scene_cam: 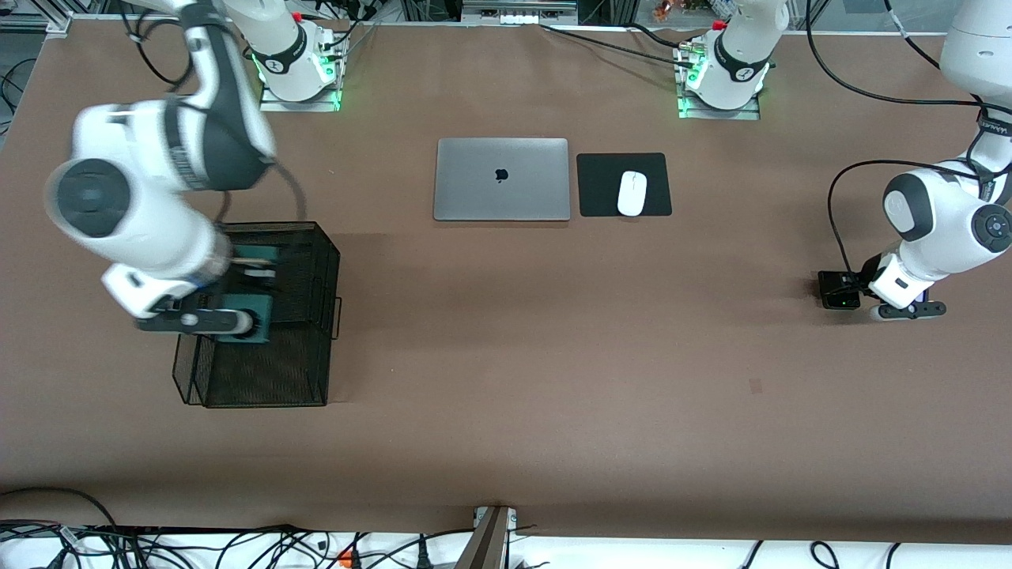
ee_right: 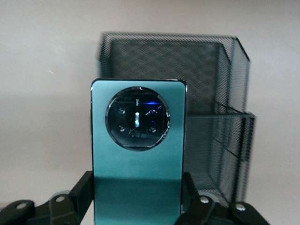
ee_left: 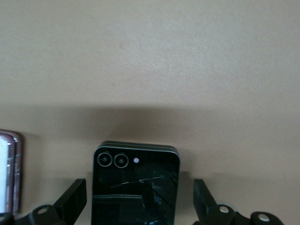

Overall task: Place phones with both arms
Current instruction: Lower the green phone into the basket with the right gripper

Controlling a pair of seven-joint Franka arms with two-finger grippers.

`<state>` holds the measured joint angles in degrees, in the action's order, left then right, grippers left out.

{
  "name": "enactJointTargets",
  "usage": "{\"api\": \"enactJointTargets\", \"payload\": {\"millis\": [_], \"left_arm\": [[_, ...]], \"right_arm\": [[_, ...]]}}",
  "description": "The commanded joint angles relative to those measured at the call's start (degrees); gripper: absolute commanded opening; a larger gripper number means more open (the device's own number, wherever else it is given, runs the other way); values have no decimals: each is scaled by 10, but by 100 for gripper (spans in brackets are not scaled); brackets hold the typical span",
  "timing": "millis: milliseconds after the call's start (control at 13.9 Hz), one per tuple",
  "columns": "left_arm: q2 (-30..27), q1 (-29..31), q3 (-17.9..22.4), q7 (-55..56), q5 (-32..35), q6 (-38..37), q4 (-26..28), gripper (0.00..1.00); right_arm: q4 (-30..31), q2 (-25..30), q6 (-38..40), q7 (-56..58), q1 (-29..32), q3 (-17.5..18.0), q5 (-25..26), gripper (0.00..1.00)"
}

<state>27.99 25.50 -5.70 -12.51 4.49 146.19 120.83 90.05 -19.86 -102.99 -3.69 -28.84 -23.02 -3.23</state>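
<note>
Front view shows the brown table (scene_cam: 506, 379) with a black mesh organizer (scene_cam: 269, 348) near its right-arm end; over it the right gripper (ee_right: 136, 206) clamps the dark-green phone (ee_right: 138, 154). At the left-arm edge, the left gripper (ee_left: 140, 201) stands wide around the black phone (ee_left: 136, 183), a pale-lilac phone (ee_left: 8, 173) beside it
</note>
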Motion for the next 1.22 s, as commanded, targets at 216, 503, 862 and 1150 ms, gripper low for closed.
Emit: {"api": "enactJointTargets", "payload": {"millis": [216, 503, 862, 1150], "left_arm": [[8, -1, -1, -49, 32, 9, 8, 100], [23, 3, -1, -49, 54, 30, 7, 100], [29, 3, -1, -50, 54, 35, 5, 60], [29, 1, -1, -47, 54, 31, -2, 13]], "right_arm": [[294, 133, -183, 93, -8, -55, -15, 32], [339, 133, -226, 134, -7, -76, -16, 32], [344, 113, -254, 137, -7, -77, -17, 33], [346, 102, -280, 136, -7, -77, -33, 33]]}}
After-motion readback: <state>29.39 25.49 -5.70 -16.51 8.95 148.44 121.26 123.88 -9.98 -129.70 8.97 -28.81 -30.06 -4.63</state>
